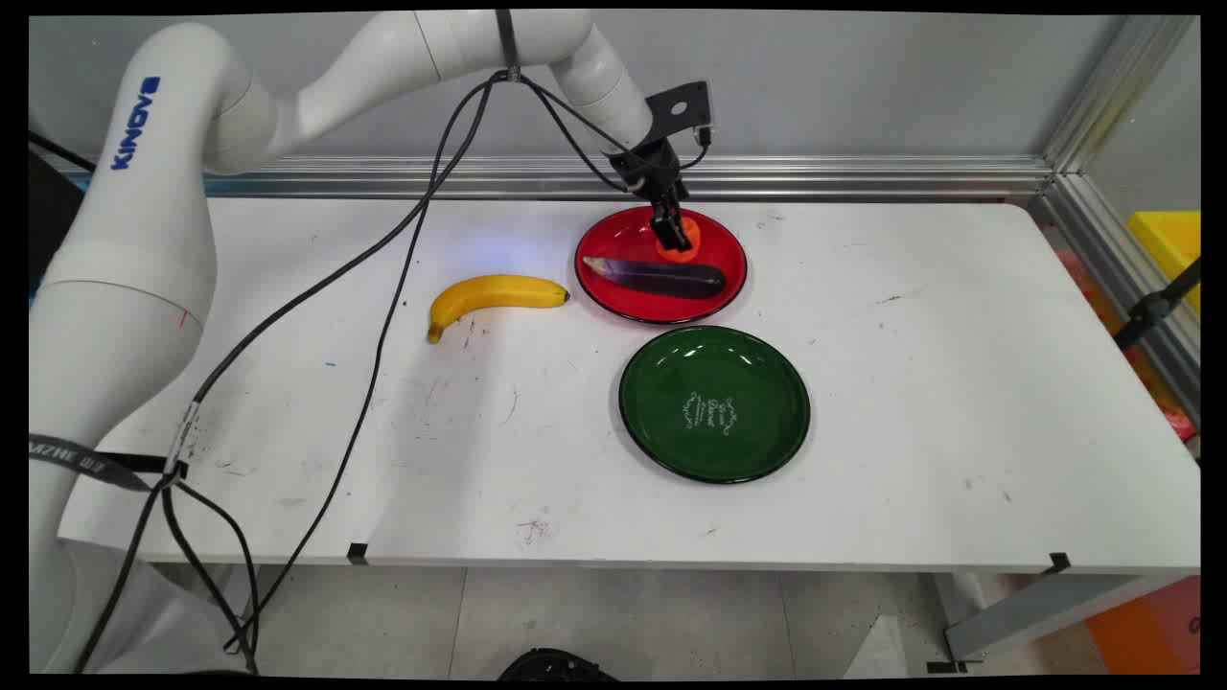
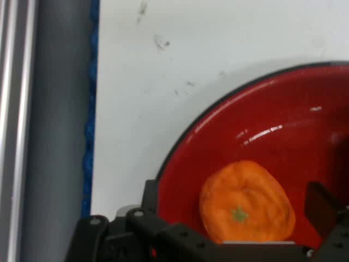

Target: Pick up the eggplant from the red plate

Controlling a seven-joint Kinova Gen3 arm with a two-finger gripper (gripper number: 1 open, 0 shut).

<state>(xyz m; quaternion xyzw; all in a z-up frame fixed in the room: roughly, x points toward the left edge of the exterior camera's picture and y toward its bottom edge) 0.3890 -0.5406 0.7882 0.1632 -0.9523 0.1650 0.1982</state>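
Observation:
An orange fruit with a small green stem mark lies at the back of the red plate. My gripper is down over it and open, one finger on each side. In the hand view the right finger stands a little clear of the fruit's skin, and only the top of the left one shows. A dark purple eggplant lies across the same plate, in front of the orange.
A yellow banana lies on the table left of the red plate. An empty green plate sits nearer the front. The aluminium rail and wall run close behind the gripper. Black cables hang across the table's left half.

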